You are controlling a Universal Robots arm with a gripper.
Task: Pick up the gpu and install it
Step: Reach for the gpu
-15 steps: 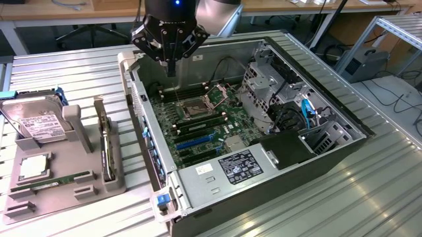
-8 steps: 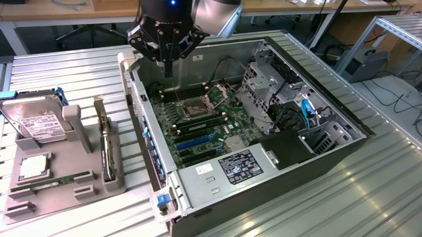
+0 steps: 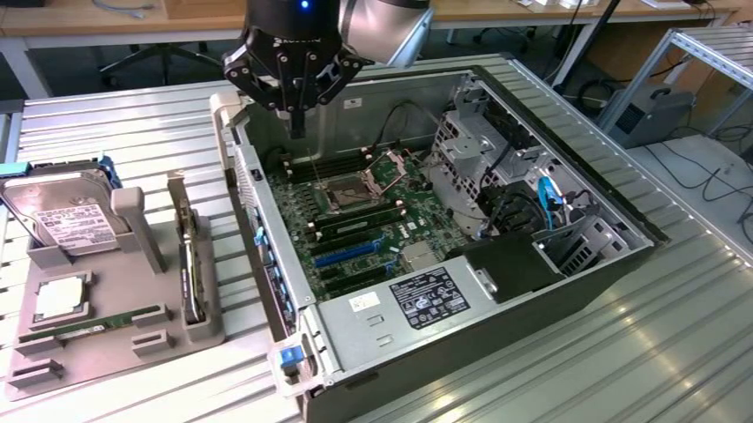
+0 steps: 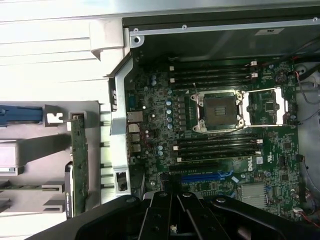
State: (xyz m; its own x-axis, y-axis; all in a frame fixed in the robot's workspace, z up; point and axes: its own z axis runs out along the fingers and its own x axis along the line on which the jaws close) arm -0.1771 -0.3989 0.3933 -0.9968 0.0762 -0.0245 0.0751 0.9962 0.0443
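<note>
Exterior and wrist views of the workcell. The gripper [image 3: 296, 130] hangs above the open computer case [image 3: 389, 339], near the case wall on the exterior view's left. Its fingers are clenched together and grasp nothing. The motherboard [image 4: 150, 115] lies exposed below, its processor socket [image 4: 219, 111] uncovered. The gpu [image 3: 186, 264] is outside the case, on the exterior view's left. It appears to stand on edge in a slot of the grey holder [image 3: 153, 326], though only its thin edge shows clearly. The gpu is well apart from the gripper. A hard drive [image 3: 65, 220] stands in the same holder, which rests on the slatted metal surface [image 3: 118, 132].
</note>
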